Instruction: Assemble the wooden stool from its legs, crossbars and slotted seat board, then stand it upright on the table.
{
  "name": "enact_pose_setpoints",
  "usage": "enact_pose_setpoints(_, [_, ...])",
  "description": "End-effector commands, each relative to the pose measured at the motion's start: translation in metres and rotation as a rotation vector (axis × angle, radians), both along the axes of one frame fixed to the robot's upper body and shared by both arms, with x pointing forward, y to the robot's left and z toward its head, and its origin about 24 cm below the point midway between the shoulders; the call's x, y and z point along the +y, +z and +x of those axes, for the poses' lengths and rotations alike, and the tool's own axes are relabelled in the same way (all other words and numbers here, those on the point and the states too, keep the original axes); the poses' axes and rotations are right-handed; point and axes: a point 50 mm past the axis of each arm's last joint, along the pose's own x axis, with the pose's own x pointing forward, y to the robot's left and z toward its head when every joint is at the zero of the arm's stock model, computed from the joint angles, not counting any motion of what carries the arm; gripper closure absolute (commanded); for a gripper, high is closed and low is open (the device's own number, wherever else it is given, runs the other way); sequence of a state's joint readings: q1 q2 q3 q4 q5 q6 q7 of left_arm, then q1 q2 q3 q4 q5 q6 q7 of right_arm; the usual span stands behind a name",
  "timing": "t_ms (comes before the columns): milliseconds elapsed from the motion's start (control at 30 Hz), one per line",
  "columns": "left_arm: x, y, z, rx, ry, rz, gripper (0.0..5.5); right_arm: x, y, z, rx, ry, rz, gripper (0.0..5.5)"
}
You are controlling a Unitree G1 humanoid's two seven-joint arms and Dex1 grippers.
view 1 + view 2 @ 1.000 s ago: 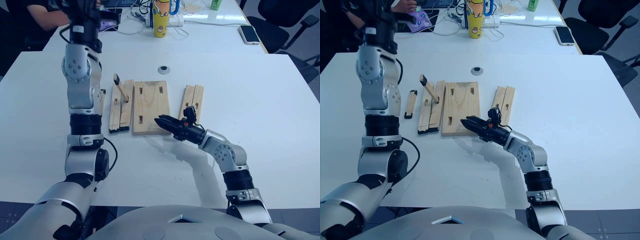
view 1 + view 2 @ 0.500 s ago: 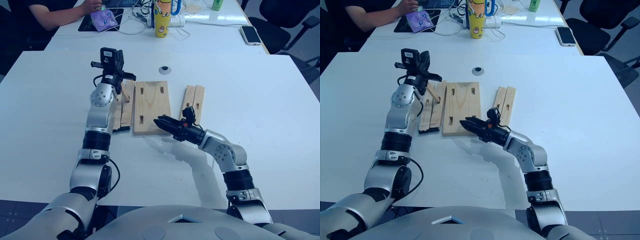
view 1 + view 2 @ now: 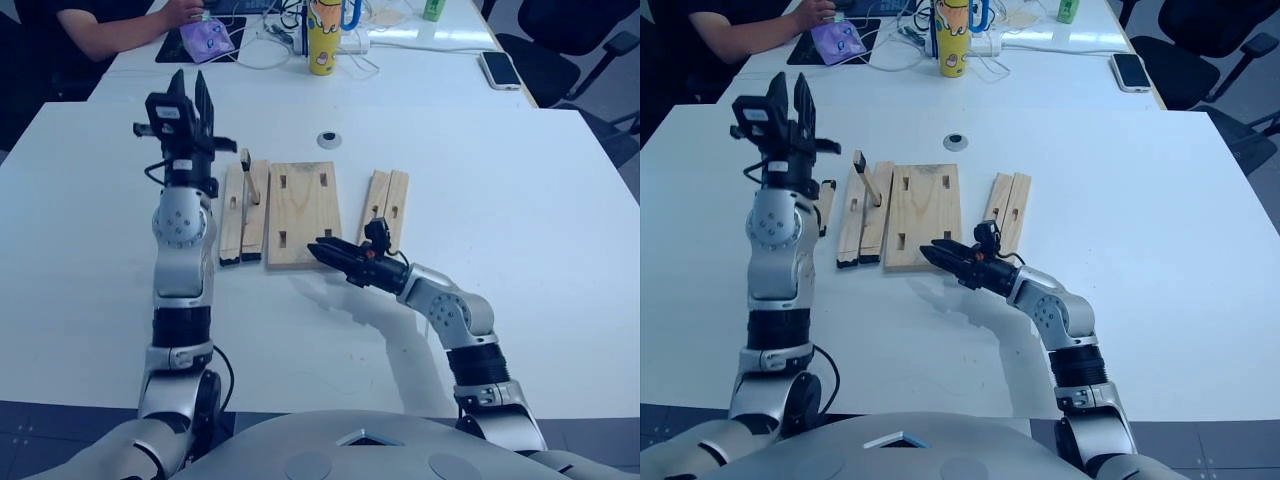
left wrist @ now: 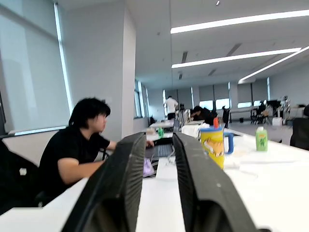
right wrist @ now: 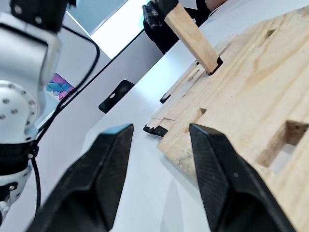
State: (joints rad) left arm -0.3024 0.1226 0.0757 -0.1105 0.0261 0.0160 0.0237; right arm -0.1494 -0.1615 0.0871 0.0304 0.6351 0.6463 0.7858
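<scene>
Pine, pale and rough-grained: the slotted seat board (image 3: pixel 302 212) lies flat on the white table (image 3: pixel 520 200), four slots facing up. My right gripper (image 3: pixel 318 248) is low at the board's near edge, jaws partly open and empty, the near corner just ahead of the tips. I read this board as stiff, fairly light and not slippery. It sits flush with the table though, so I doubt a finger gets under it. The near edge looks like the place to pinch, across its thickness, or I could tip it up from a corner first. Just left of the seat board a pair of leg planks (image 3: pixel 243 212) lie side by side and touching, with a short crossbar (image 3: pixel 248 172) standing tilted in one of their slots. That peg looks loose enough to topple if I shove the board that way. Further left of them is a short dark-tipped piece (image 3: pixel 827 200). Right of the seat board, close by, is a second pair of legs (image 3: pixel 386 205). My own forearm crosses near it, so a wide swing could nudge it. Beyond the board sits a small round thing (image 3: pixel 327 139), well apart, and a yellow cup (image 3: pixel 322 35) and a phone (image 3: pixel 497 68) lie further off. My left gripper (image 3: pixel 188 80) is raised high, left of the board, fingers pointing forward and slightly up with a narrow gap between them and nothing held.
</scene>
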Motion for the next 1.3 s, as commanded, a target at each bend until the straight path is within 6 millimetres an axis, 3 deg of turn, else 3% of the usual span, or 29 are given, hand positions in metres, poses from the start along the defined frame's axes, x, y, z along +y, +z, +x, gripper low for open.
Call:
enact_pose_setpoints(33, [-0.006, -0.032, -0.024, 0.127, -0.011, -0.004, 3.66, -0.002, 0.000, -0.002, 0.003, 0.003, -0.019, 3.36])
enact_pose_setpoints(267, [-0.009, -0.073, -0.050, 0.325, -0.057, -0.019, 2.56, -0.003, -0.001, -0.004, 0.018, 0.013, -0.027, 3.36])
enact_pose_setpoints(467, [-0.019, -0.090, -0.035, 0.401, -0.122, 0.009, 2.38, 0.002, -0.001, -0.002, 0.016, 0.021, -0.021, 3.36])
enact_pose_setpoints(967, [-0.025, -0.078, 0.006, 0.324, -0.087, -0.012, 2.38, 0.005, 0.004, 0.004, 0.012, 0.036, 0.001, 3.36])
enact_pose_setpoints(1300, [-0.026, -0.077, 0.007, 0.320, -0.083, -0.014, 3.80, 0.006, 0.002, 0.003, 0.013, 0.035, -0.008, 3.36])
